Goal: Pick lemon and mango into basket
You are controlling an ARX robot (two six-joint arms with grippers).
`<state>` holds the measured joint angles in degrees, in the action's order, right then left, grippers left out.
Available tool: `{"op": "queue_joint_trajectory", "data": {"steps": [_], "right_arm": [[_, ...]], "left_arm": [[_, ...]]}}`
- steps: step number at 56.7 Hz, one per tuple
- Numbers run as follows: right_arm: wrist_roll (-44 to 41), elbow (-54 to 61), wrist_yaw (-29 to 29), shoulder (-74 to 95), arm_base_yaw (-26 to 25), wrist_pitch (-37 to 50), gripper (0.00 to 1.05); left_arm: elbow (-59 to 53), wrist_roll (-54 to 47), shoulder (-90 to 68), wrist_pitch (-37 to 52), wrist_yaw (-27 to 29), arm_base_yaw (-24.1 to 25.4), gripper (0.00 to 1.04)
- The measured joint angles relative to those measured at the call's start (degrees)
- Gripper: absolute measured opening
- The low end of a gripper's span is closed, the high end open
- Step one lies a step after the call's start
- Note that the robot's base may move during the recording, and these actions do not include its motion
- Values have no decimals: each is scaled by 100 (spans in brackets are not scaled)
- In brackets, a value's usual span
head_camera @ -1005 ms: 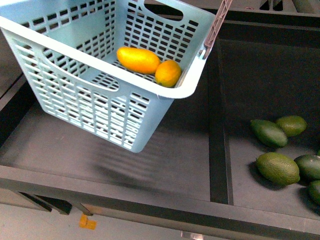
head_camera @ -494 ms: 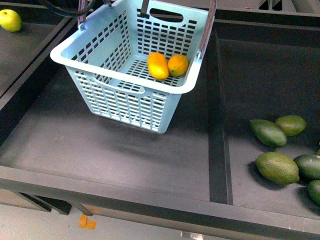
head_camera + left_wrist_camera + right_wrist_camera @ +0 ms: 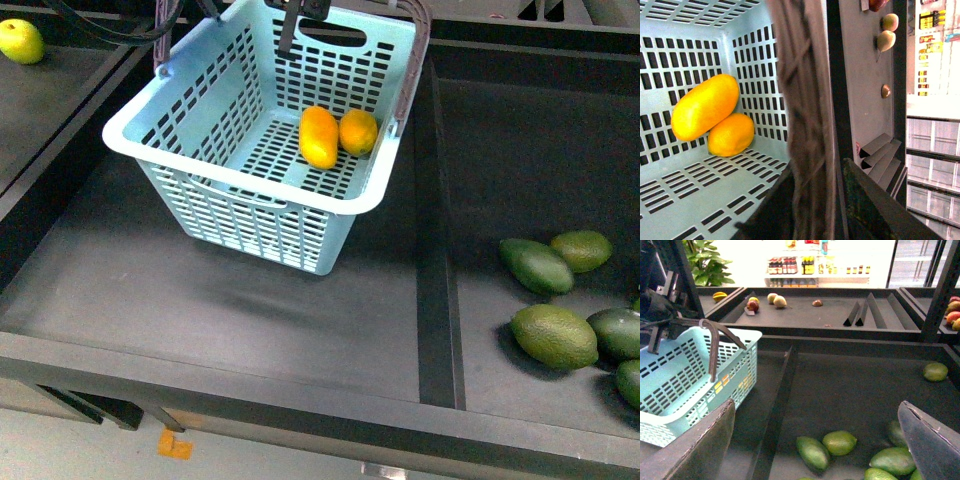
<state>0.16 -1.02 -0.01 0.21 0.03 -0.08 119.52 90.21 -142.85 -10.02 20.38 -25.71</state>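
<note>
The pale turquoise basket (image 3: 250,225) stands in the dark left bin. Inside it, the mango (image 3: 319,136) and the rounder lemon (image 3: 358,131) lie touching against the far wall. In the left wrist view the mango (image 3: 705,106) rests over the lemon (image 3: 731,134) in a corner of the basket floor (image 3: 700,200). My left gripper (image 3: 815,200) is shut on the basket's brown handle (image 3: 802,100). My right gripper (image 3: 817,405) is open and holds nothing, over the right bin; the basket (image 3: 685,385) shows beside it.
Several dark green oval fruits (image 3: 555,335) lie in the right bin, behind a raised divider (image 3: 437,300). A yellow-green fruit (image 3: 20,40) sits in the far left bin. A back shelf (image 3: 815,315) carries more fruit and wedge dividers.
The basket has swung away from the camera toward the back of the left bin and settled lower. The mango and lemon have stayed together against the far wall.
</note>
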Motion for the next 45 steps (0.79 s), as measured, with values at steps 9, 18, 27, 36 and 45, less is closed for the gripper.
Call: {"op": "queue_joint_trajectory", "data": {"steps": [9, 18, 27, 36, 45], "right_arm": [[0, 0, 0, 0, 0, 0, 96], [0, 0, 0, 0, 0, 0, 96], [0, 0, 0, 0, 0, 0, 96], [0, 0, -2, 0, 0, 0, 96], [0, 0, 2, 0, 0, 0, 96]], "left_arm": [[-579, 9, 527, 131, 188, -2, 66], [-1359, -7, 1220, -166, 726, 24, 96], [-1939, -81, 1908, -664, 1049, 7, 98], [-2208, -466, 2398, -426, 1049, -107, 96], [-5316, -5388, 3602, 4566, 61, 238, 64]]}}
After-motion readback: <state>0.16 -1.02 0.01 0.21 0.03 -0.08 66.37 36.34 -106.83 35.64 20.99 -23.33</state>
